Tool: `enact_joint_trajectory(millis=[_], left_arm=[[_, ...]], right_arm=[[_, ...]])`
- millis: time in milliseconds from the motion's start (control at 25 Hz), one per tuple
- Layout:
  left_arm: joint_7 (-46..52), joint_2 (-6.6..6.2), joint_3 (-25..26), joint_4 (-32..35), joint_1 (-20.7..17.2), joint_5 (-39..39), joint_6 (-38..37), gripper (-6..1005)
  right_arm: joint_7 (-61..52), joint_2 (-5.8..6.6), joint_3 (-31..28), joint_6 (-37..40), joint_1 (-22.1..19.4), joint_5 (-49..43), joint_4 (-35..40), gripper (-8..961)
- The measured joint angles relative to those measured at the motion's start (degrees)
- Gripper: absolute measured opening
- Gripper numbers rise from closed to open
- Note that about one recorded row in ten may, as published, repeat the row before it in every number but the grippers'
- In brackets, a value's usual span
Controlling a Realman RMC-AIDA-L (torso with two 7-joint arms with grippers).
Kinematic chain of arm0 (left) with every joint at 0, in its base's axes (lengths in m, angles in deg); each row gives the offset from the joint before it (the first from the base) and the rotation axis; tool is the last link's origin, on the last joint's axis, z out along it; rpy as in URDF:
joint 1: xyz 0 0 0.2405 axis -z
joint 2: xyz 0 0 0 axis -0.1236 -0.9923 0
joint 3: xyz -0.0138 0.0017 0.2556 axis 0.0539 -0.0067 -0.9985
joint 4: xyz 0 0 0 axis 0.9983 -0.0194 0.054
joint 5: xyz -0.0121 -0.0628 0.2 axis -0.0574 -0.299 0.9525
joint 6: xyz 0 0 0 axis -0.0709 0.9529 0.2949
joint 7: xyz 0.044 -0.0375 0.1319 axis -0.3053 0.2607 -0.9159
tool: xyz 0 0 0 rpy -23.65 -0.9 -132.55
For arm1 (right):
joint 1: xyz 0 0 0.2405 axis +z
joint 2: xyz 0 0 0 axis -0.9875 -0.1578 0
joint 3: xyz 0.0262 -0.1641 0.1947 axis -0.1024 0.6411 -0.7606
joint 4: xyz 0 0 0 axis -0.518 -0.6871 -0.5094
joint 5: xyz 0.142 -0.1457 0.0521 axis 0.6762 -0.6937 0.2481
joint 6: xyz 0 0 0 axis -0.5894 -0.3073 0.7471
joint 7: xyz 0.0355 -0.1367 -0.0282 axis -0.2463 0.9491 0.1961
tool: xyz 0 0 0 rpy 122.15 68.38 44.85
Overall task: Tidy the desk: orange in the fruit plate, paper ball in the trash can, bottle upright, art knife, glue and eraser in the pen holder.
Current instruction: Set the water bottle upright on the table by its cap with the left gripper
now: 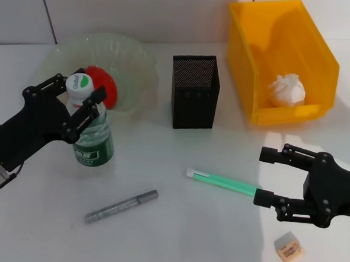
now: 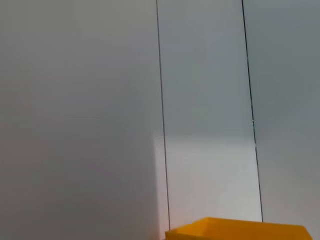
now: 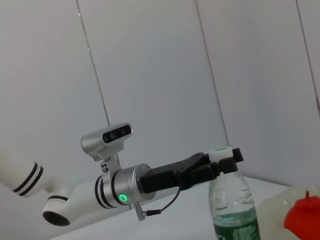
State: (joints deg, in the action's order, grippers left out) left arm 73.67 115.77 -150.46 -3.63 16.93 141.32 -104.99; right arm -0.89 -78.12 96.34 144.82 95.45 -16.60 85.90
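- While the left gripper (image 1: 80,98) is closed on the white cap of the bottle (image 1: 92,132), the bottle is already upright, just in front of the fruit plate (image 1: 137,60), which holds the orange (image 1: 103,82).
- To the right of the pen holder, the trash can (image 1: 280,60) already contains the paper ball (image 1: 287,89).
- In front of the pen holder lies the glue (image 1: 222,181), a green stick; its long axis runs from its white cap near the holder's front towards the right gripper (image 1: 270,175), its other end lying under the tip of one of that gripper's wide-apart fingers.
- The right arm is clearly nearer the glue, so I judge a closing grasp there comes next.
- The eraser (image 1: 289,247) sits just beside the right gripper, farther from the holder.
- The art knife (image 1: 121,206) lies forward of the holder on the bottle's side, closer to the left arm.
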Motion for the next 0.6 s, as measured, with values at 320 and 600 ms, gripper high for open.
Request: enact_joint_trajectory(millis=[320, 600], left_arm=[[-1.68, 0.00, 1.63, -0.01, -0.65, 0.00, 2.51, 444], [-3.63, 0.25, 1.75, -0.55, -0.65, -0.97, 3.20, 443]], right_arm=[[0.00, -0.17, -0.02, -0.06, 0.00, -0.52, -0.33, 827], [0.08, -0.22, 0.02, -0.11, 0.06, -0.61, -0.42, 827]])
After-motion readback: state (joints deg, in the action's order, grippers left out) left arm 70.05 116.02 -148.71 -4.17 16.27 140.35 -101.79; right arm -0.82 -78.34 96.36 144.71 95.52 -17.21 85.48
